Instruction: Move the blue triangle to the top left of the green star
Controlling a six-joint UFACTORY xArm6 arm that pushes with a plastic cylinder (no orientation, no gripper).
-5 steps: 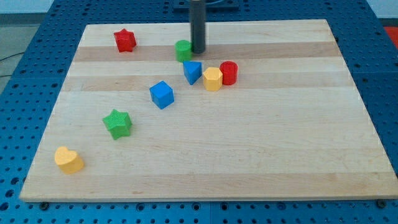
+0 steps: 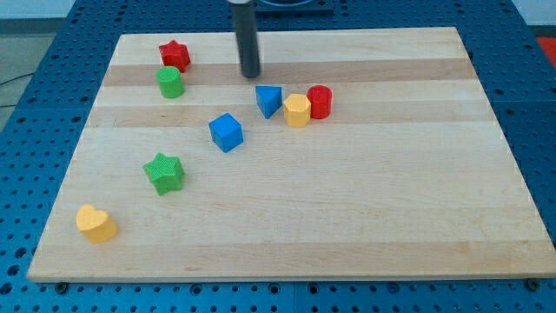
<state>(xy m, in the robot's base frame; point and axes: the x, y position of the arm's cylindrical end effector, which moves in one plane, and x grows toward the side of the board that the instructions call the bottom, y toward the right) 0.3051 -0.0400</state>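
Note:
The blue triangle [image 2: 268,100] sits near the board's upper middle, touching a yellow hexagon [image 2: 297,110] on its right. The green star [image 2: 164,171] lies at the lower left, well apart from it. My tip [image 2: 251,76] rests on the board just above and a little left of the blue triangle, not touching it. A blue cube [image 2: 226,132] lies between the triangle and the star.
A green cylinder [image 2: 170,83] stands at the upper left, just below a red star [image 2: 175,56]. A red cylinder [image 2: 320,102] touches the yellow hexagon's right side. A yellow heart [image 2: 95,223] lies near the bottom left corner of the wooden board [image 2: 391,200].
The green cylinder has slid far left, from beside the tip to just below the red star. My tip has moved a little left. The other blocks have not moved.

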